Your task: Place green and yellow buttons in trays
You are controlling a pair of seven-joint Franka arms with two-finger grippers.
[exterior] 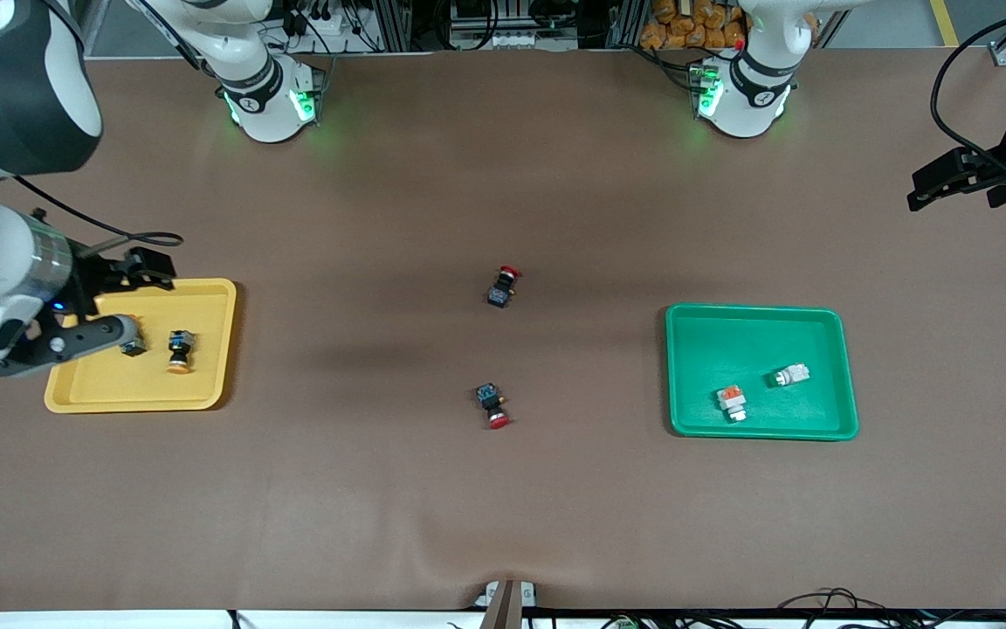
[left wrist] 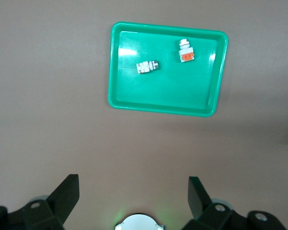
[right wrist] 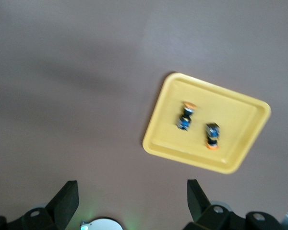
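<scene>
Two black-and-blue buttons with orange-yellow caps lie in the yellow tray (exterior: pixel 119 384): one (exterior: pixel 179 350) in the open, the other (exterior: pixel 132 347) partly hidden by the right hand. Both show in the right wrist view (right wrist: pixel 185 117) (right wrist: pixel 211 135) on that tray (right wrist: pixel 235 115). Two white buttons lie in the green tray (exterior: pixel 730 336): a plain one (exterior: pixel 788 376) and one with an orange block (exterior: pixel 732 402). They also show in the left wrist view (left wrist: pixel 147 66) (left wrist: pixel 186 50). My right gripper (exterior: pixel 145 266) (right wrist: pixel 132 184) is open, empty, high over the yellow tray's edge. My left gripper (exterior: pixel 940 179) (left wrist: pixel 133 181) is open, empty, high over bare table near the left arm's end.
Two black switches with red caps lie on the brown table between the trays, one (exterior: pixel 501 286) farther from the front camera, one (exterior: pixel 492 405) nearer. Both arm bases (exterior: pixel 267 96) (exterior: pixel 739 92) stand along the table's back edge.
</scene>
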